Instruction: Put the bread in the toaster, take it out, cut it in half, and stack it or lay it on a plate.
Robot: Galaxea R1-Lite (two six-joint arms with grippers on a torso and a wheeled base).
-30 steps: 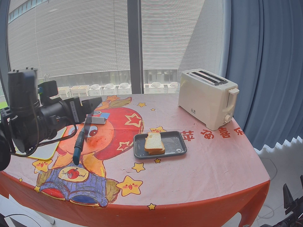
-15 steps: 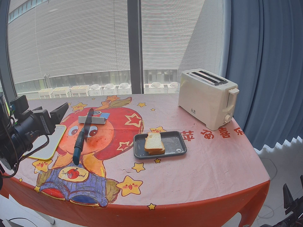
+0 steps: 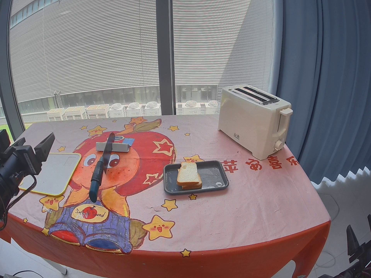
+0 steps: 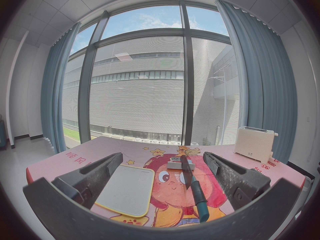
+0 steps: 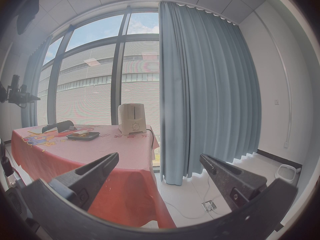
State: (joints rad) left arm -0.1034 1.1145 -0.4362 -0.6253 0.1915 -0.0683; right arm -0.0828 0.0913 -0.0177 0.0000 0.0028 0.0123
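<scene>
Taking the table as a clock face seen from the head view, with 12 at the window [image 3: 96, 39], the bread [image 3: 189, 175] lies just right of the centre as two pieces stacked one on the other, resting on the left part of the dark rectangular plate [image 3: 213, 177]. The toaster [image 3: 253, 119] stands upright at about 2 o'clock, well apart from the plate, its lever side turned towards the blue curtain [image 3: 328, 78] at 3 o'clock. At the plate's 9 o'clock lies the knife [image 3: 98, 166], its teal handle pointing towards 6 and its dark blade towards 12; the blade rests across a small pale knife rest [image 3: 119, 147], with the tip reaching past it. Further out at 9 o'clock, near the table's edge, a white cutting board [image 3: 54, 173] with a yellow rim lies flat on the printed tablecloth [image 3: 239, 213], just beside the knife but not touching it. The left gripper [image 4: 162, 156] hangs at the table's 9 o'clock edge, beside the cutting board's outer side, facing across the board and the knife towards the window; its jaws stand wide apart with nothing between them. The right gripper [image 5: 159, 156] sits off the table at about 4 o'clock, low beside the hanging red edge of the cloth, looking towards the table corner and the curtain; its jaws also stand wide and hold nothing.
</scene>
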